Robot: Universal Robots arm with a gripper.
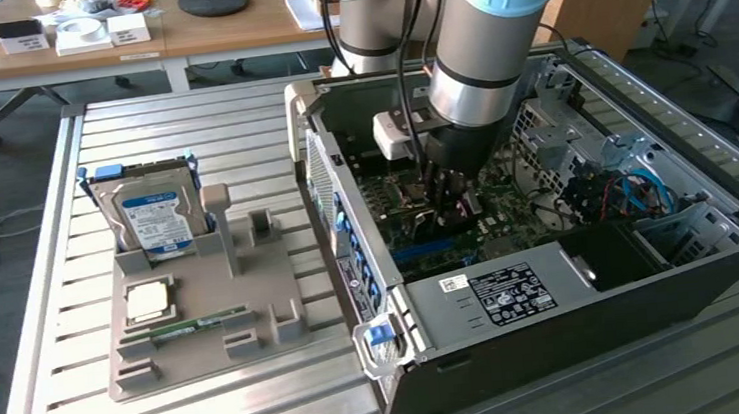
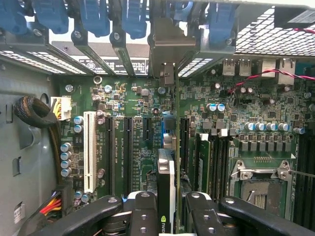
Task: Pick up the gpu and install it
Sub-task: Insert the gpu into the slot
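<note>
My gripper [image 2: 170, 201] is down inside the open computer case [image 1: 552, 291], shut on the gpu [image 2: 166, 172]. In the wrist view the gpu shows edge-on, a thin dark card standing upright between my two black fingers [image 2: 142, 216]. It runs from my fingers toward its silvery bracket [image 2: 165, 46] at the case's rear slot openings. It stands over the green motherboard [image 2: 128, 98], in line with the expansion slots beside the white slot [image 2: 89, 147]. Whether its edge sits in a slot I cannot tell. In the exterior view the gripper [image 1: 456, 194] hangs low over the board.
A grey holder [image 1: 207, 332] on the slatted table at the exterior view's left carries a hard drive with a blue label [image 1: 157, 221], a processor chip [image 1: 150, 301] and a green memory stick [image 1: 187, 330]. Blue slot latches [image 2: 93, 14], case walls and cables [image 1: 623, 195] surround the gripper.
</note>
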